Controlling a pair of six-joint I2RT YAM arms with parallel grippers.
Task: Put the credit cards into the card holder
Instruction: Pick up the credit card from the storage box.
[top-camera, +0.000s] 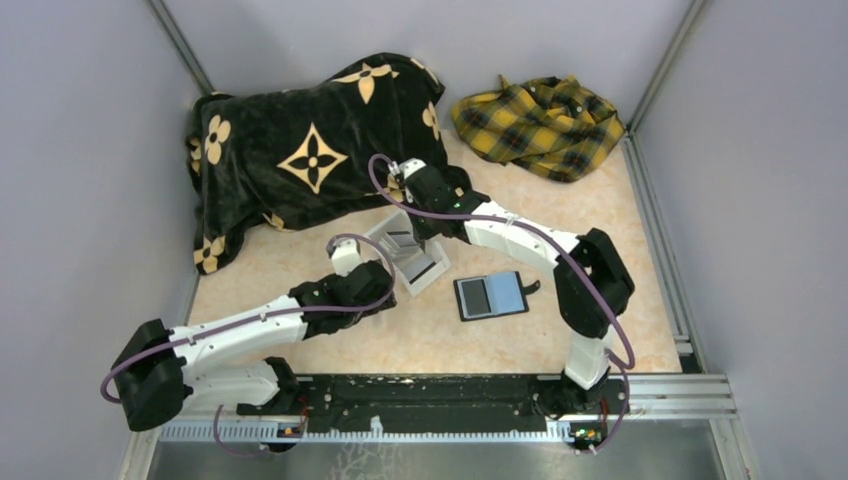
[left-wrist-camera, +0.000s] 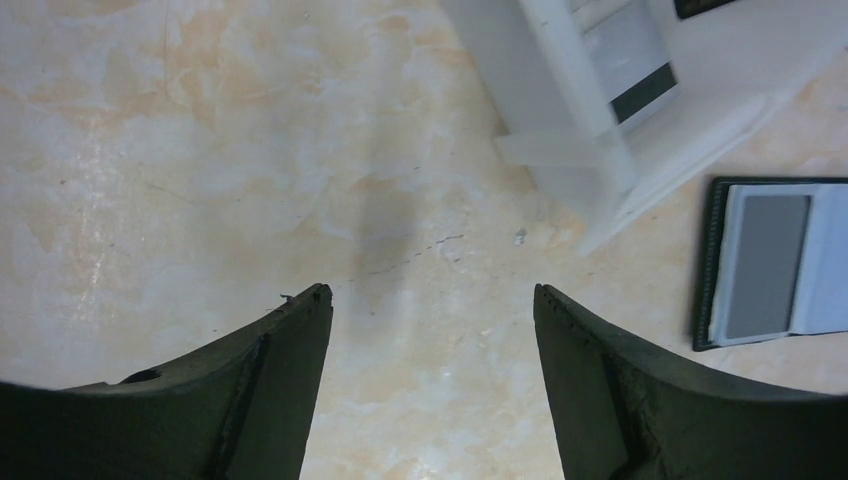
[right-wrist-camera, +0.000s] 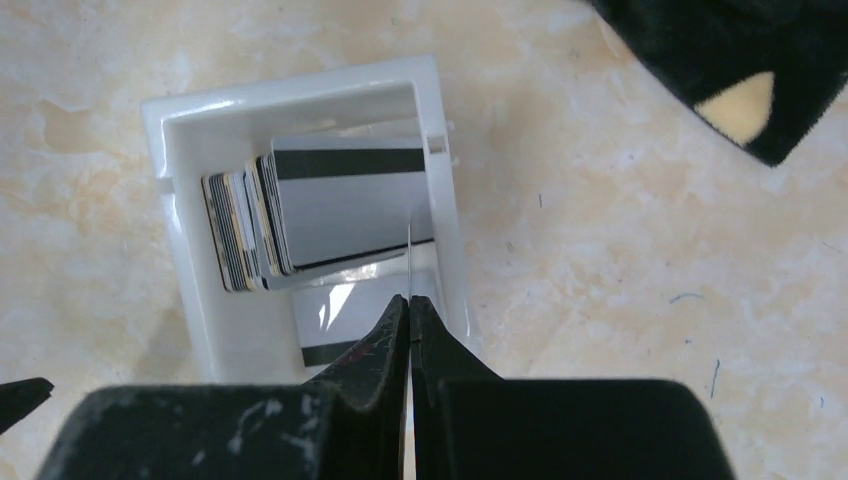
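R gripper (right-wrist-camera: 409, 303) is shut, its tips pinching a thin card (right-wrist-camera: 409, 258) seen edge-on, just over the box (right-wrist-camera: 290, 92). The other cards (right-wrist-camera: 300, 215) lie loose inside it. A card is light, stiff and slick, so I think a flat pinch near the top edge is best, else it may slip or pivot. L gripper (left-wrist-camera: 430, 300) is wide open, w/ nothing in it. The holder (top-camera: 490, 295) lies open beside the box. The held card's face is hidden, and the holder's slots are too small to read.

no readable text, labels, or numbers
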